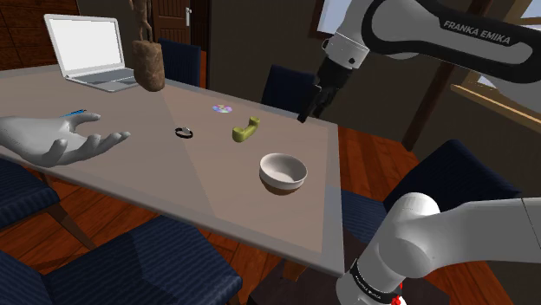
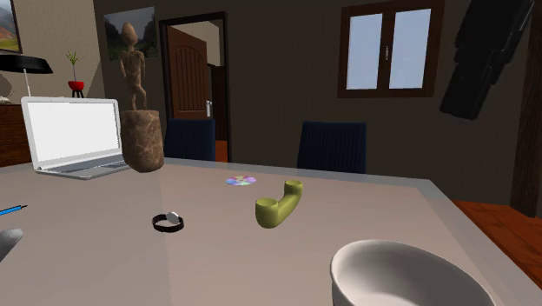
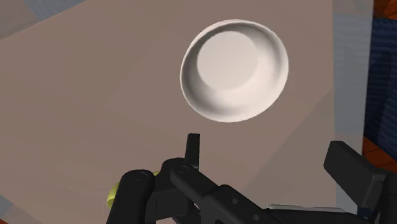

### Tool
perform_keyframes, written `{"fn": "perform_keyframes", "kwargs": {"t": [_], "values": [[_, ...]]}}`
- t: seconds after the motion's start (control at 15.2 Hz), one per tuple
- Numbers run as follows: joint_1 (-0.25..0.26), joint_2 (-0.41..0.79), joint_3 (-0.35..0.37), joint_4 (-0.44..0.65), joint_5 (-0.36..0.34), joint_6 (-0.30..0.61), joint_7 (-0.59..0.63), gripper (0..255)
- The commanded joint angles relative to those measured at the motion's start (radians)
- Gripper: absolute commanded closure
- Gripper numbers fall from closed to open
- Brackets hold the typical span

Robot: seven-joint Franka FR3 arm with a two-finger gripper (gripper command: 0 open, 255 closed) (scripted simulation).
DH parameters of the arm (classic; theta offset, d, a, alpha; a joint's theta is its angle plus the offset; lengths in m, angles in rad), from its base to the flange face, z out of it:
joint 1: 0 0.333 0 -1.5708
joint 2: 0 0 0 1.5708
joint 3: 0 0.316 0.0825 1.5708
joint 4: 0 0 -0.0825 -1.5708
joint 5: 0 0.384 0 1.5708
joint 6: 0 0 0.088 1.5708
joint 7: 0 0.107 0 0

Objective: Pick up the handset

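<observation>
Dining table (image 1: 173,186) in a dim room: the handset lies free and the gripper hangs off to one side.

Reading across the shoulder view, an open laptop (image 1: 87,50) sits at the table's far left corner. A grey model hand (image 1: 52,139) lies by the left edge, with a black band (image 1: 183,133) and a shiny disc (image 1: 222,108) further in. The olive handset (image 1: 245,130) lies near the middle of the table, toward the far edge. A white bowl (image 1: 283,171) stands nearer the front, well apart from it. The gripper (image 1: 310,108) hovers above the far right edge, its jaws apart and empty. To do the reach well, it probably needs to travel toward the middle, centre over the handset's narrow bar, turn the jaws to straddle it, then descend straight, staying clear of the bowl.
</observation>
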Motion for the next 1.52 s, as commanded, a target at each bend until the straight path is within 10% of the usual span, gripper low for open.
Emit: {"fn": "perform_keyframes", "kwargs": {"t": [0.0,1.45], "values": [[0.000,0.000,0.000,0.000,0.000,0.000,0.000,0],[-0.167,0.859,0.129,0.505,-0.019,0.229,0.791,0]]}}
